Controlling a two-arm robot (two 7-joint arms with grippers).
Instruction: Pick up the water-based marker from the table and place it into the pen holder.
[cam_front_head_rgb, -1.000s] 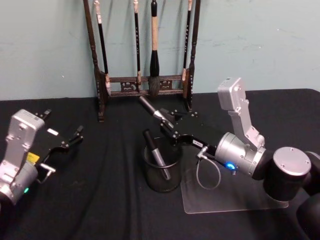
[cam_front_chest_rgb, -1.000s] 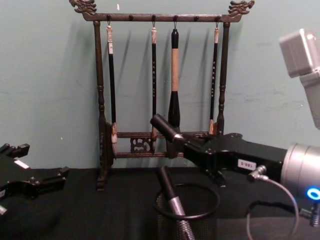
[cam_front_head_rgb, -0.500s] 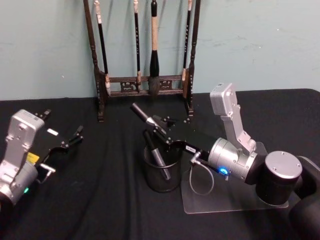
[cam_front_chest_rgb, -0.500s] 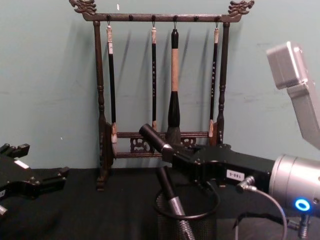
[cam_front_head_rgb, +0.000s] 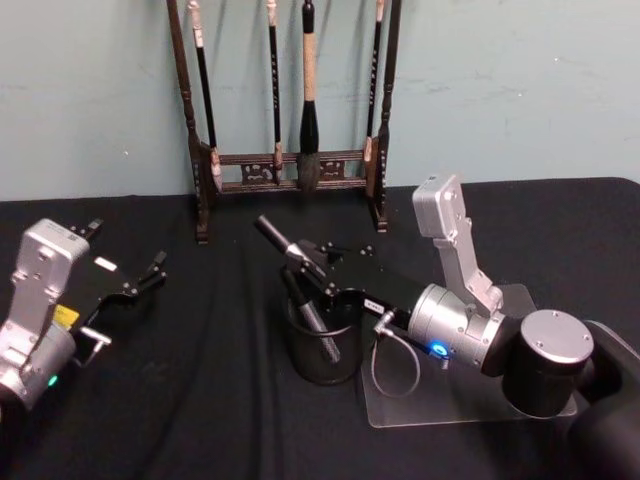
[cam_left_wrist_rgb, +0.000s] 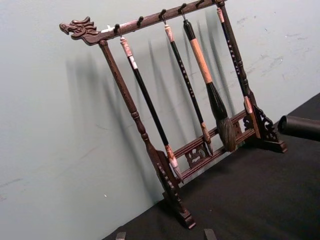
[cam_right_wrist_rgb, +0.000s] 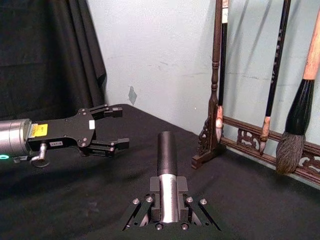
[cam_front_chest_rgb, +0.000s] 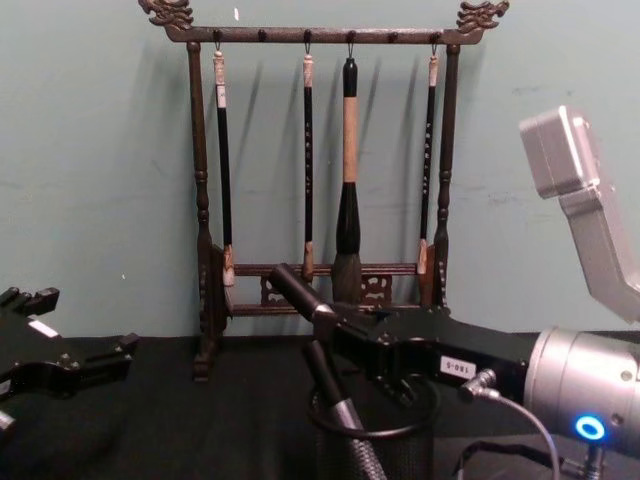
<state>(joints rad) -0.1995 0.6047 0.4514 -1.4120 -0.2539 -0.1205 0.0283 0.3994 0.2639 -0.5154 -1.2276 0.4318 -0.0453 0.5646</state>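
Observation:
My right gripper (cam_front_head_rgb: 312, 262) is shut on the water-based marker (cam_front_head_rgb: 280, 240), a dark-capped pen with a silver body. The marker is tilted, its cap pointing up and away over the far rim of the pen holder (cam_front_head_rgb: 322, 368), a black mesh cup on the table (cam_front_head_rgb: 200, 400). Another marker (cam_front_head_rgb: 310, 312) leans inside the cup. In the chest view the held marker (cam_front_chest_rgb: 292, 288) and the right gripper (cam_front_chest_rgb: 332, 325) hang just above the cup's rim (cam_front_chest_rgb: 376, 434). The right wrist view looks along the clamped marker (cam_right_wrist_rgb: 167, 150). My left gripper (cam_front_head_rgb: 135, 288) rests open at the left.
A tall dark wooden brush rack (cam_front_head_rgb: 290, 170) with several hanging brushes stands against the wall behind the cup. A clear plastic sheet (cam_front_head_rgb: 470, 400) lies on the cloth under my right arm. The left gripper (cam_right_wrist_rgb: 102, 130) is well off to the side of the marker.
My right gripper has carried the marker leftward and lower, from above and behind the cup to just over its rim. The left arm has not moved.

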